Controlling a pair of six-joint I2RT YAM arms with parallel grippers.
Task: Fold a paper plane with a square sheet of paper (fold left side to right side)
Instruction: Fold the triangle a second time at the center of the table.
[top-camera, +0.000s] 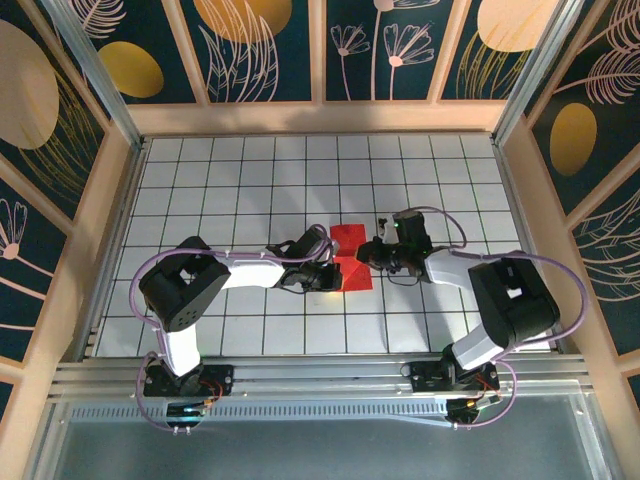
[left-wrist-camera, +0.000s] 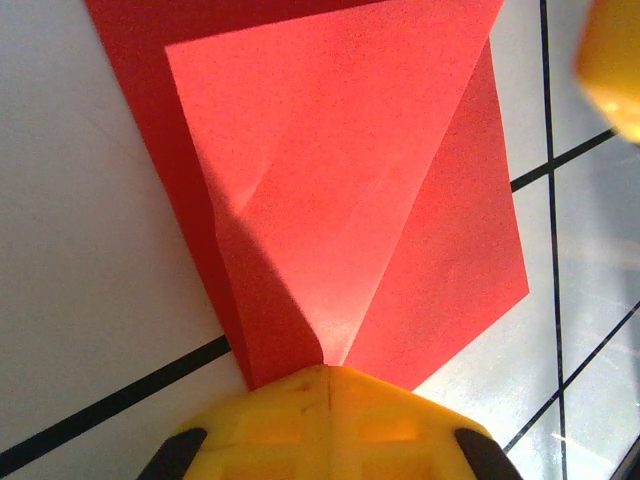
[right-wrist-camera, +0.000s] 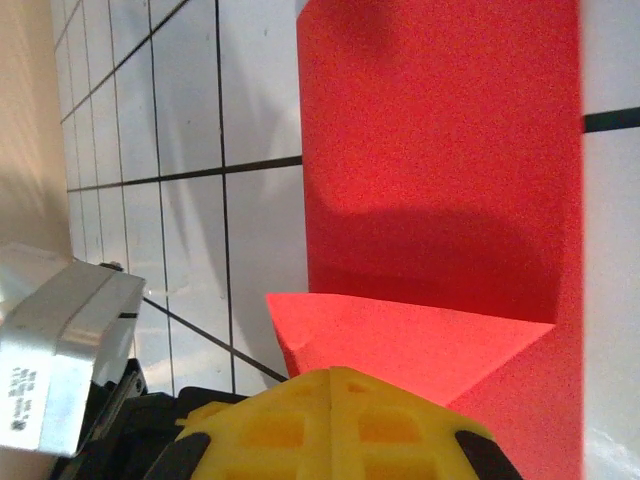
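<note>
Paper (top-camera: 349, 240) lies on the table (top-camera: 250, 180), part folded, left gripper (left-wrist-camera: 326, 375) pinched shut on its left corner, right gripper (right-wrist-camera: 330, 375) pinched shut on its right flap, so we should carry left over right slowly, line up the edges, then press the crease.

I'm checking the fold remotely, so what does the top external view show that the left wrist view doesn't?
Top external: the wider layout, with the left claw and right claw facing each other across the square sheet of paper, near the middle of the tiled table. Left wrist: close detail, a raised flap whose crease runs down into the left claw's shut yellow tips. Both: the red paper partly folded on white tiles with black grid lines.
</note>
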